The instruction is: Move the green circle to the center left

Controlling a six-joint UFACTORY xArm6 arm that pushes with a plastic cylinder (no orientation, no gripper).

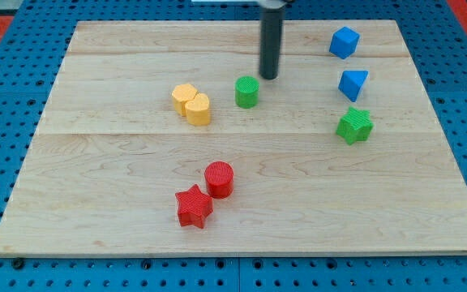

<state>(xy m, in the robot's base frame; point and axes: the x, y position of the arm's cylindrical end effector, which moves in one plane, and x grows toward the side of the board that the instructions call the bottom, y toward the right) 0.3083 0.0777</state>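
The green circle stands on the wooden board, a little above the middle. My tip is just up and to the right of it, a short gap away, not touching. The rod comes down from the view's top edge.
Two yellow blocks sit touching each other left of the green circle. A red circle and a red star sit lower middle. A blue cube, a blue triangle and a green star stand at the right.
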